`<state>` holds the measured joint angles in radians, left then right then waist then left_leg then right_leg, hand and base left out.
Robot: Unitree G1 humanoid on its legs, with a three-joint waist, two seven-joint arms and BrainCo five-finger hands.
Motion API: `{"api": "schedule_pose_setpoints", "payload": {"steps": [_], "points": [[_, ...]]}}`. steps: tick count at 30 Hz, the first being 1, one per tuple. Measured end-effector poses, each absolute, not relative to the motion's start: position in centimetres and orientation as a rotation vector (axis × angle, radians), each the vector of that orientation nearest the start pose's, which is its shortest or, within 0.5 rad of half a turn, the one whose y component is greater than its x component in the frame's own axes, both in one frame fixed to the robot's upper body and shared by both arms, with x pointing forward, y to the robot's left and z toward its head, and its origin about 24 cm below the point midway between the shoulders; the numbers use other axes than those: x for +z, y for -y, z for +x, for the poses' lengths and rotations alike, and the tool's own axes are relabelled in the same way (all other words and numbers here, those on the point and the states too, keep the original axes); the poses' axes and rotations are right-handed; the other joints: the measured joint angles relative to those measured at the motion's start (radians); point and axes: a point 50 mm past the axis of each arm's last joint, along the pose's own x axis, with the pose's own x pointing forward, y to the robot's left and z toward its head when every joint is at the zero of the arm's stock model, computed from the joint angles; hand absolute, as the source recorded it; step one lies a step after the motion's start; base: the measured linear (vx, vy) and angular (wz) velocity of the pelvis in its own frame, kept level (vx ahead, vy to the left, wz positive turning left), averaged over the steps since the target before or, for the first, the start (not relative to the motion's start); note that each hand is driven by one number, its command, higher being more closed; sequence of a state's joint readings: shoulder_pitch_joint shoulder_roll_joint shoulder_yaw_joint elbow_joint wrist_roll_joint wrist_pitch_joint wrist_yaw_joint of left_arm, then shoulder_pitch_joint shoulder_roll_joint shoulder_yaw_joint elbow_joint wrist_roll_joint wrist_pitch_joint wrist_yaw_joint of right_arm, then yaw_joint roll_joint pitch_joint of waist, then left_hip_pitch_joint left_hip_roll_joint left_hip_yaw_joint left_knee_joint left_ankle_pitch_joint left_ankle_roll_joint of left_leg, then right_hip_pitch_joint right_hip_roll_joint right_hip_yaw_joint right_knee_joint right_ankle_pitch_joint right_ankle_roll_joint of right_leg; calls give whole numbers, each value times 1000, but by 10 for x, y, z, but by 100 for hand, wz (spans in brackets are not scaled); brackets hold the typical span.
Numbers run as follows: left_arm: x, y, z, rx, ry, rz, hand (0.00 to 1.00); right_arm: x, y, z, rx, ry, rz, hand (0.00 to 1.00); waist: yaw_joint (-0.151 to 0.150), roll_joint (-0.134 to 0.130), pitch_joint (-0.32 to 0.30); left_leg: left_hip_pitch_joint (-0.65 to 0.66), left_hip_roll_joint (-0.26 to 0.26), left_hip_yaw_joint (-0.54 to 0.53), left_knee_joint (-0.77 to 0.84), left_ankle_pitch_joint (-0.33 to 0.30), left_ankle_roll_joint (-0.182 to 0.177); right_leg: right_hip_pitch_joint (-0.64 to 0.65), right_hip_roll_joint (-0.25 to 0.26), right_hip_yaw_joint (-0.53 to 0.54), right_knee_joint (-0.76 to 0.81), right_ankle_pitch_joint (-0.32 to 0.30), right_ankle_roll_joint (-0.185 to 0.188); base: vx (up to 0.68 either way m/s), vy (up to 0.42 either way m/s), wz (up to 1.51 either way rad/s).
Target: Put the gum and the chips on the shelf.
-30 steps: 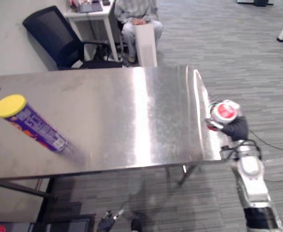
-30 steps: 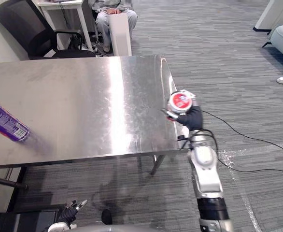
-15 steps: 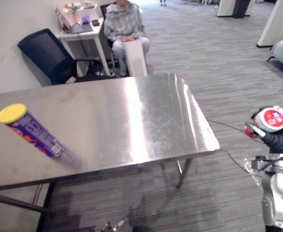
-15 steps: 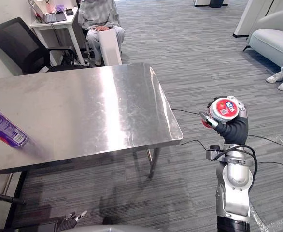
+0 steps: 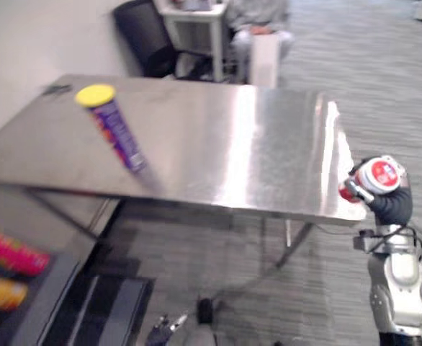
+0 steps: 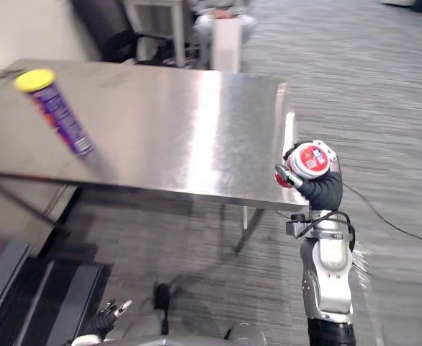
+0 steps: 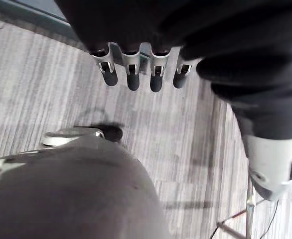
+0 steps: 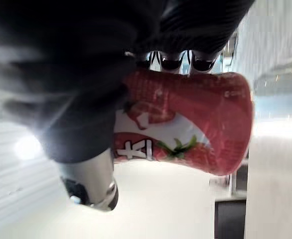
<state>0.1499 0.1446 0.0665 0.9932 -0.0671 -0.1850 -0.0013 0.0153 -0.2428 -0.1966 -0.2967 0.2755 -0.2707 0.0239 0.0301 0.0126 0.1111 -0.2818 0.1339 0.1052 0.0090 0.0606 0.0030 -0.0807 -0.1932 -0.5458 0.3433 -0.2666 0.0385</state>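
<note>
Right hand (image 6: 322, 190) back by table (image 6: 196, 122) corner | fingers curled round red strawberry-print gum tub (image 6: 309, 160) | left hand (image 7: 132, 75) relaxed

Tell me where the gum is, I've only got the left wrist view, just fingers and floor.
Observer: The red gum tub is in the right hand, fingers curled round it, just off the right edge of the steel table.
Operator: And the chips?
Observer: The purple chips tube, yellow lid, is on the steel table, toward its left end.
Operator: Anyone nearby?
Observer: A person sits beyond the far side.
</note>
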Motion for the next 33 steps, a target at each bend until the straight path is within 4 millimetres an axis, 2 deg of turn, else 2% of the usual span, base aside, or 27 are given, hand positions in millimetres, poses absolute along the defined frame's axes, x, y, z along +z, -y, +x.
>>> {"api": "schedule_pose_setpoints", "payload": {"steps": [1, 2, 3, 4, 5, 8, 9, 10, 13, 16, 20, 25, 27, 28, 33], "points": [[-147, -222, 102, 203, -917, 45, 0, 151, 228, 229, -125, 613, -20, 100, 0, -28, 19, -50, 16, 148, 167, -36, 86, 2, -52, -70, 12, -11, -24, -154, -97, 176], [-149, -224, 93, 222, -939, 40, 0, 156, 228, 231, -141, 634, -5, 100, 0, -39, 25, -47, 40, 264, 356, -44, 93, 15, -89, -117, 34, -9, -20, -128, -99, 138], [-150, -224, 88, 232, -949, 34, 0, 157, 228, 231, -146, 641, -5, 100, -1, -33, 23, -30, 57, 295, 423, -64, 83, 24, -97, -140, 34, -9, -20, -46, -107, 110], [-152, -225, 80, 254, -968, 21, 0, 155, 231, 228, -164, 638, -6, 100, -4, -24, 21, 12, 76, 324, 500, -136, 49, 40, -109, -189, 36, -9, -19, -43, -69, 122], [-153, -226, 74, 267, -983, 13, 0, 152, 237, 224, -193, 622, -16, 100, -12, -13, 14, 37, 100, 325, 536, -181, 34, 47, -117, -252, 37, -9, -19, -76, -14, 130], [-155, -225, 75, 292, -995, -20, 0, 151, 248, 219, -241, 616, -28, 100, -29, -1, 8, 69, 142, 357, 526, -207, 8, 46, -147, -365, 51, -8, -17, -64, 74, 136], [-156, -223, 75, 288, -995, -27, 0, 152, 251, 218, -257, 618, -33, 100, -30, 14, -1, 72, 136, 383, 481, -208, 4, 47, -168, -409, 65, -2, -8, -57, 223, 134], [-155, -224, 75, 289, -995, -29, 0, 151, 252, 217, -266, 618, -32, 100, -31, 8, -5, 53, 116, 413, 451, -208, 5, 51, -183, -448, 62, 13, 14, -43, 217, 133], [-155, -228, 72, 320, -997, -43, 0, 153, 251, 219, -256, 624, -33, 100, -24, 0, -12, 38, 56, 407, 346, -207, 4, 61, -194, -526, 33, 52, 28, -18, 221, 114], [-157, -228, 67, 328, -1020, -45, 0, 156, 247, 222, -252, 637, -55, 100, -24, 0, -12, 43, 20, 410, 272, -204, 9, 77, -192, -543, 7, 90, 35, 14, 179, 71], [-157, -228, 63, 328, -1031, -36, 0, 155, 241, 225, -236, 629, -69, 100, -22, -5, -10, 60, 4, 432, 226, -193, 27, 67, -198, -533, 7, 152, 24, -6, 156, -1], [-154, -234, 72, 335, -1004, -17, 0, 139, 234, 232, -226, 563, -39, 100, -21, -35, 8, 58, -4, 431, 237, -194, 30, 59, -201, -485, 7, 158, 30, -22, 72, -4], [-154, -234, 75, 335, -995, -19, 0, 137, 230, 234, -210, 548, -43, 100, -5, -41, 17, 56, -5, 433, 223, -197, 27, 48, -194, -465, 0, 158, 30, -78, 51, -6], [-154, -233, 75, 336, -994, -24, 0, 137, 229, 234, -206, 545, -69, 100, 3, -39, 23, 56, -6, 432, 219, -203, 18, 48, -186, -450, -17, 157, 30, -93, 43, -3], [-154, -230, 75, 338, -987, -40, 0, 135, 221, 236, -163, 537, -65, 100, 13, -26, 35, 39, -5, 428, 217, -196, 15, 44, -155, -429, -77, 161, 34, -28, 38, 2]]}}
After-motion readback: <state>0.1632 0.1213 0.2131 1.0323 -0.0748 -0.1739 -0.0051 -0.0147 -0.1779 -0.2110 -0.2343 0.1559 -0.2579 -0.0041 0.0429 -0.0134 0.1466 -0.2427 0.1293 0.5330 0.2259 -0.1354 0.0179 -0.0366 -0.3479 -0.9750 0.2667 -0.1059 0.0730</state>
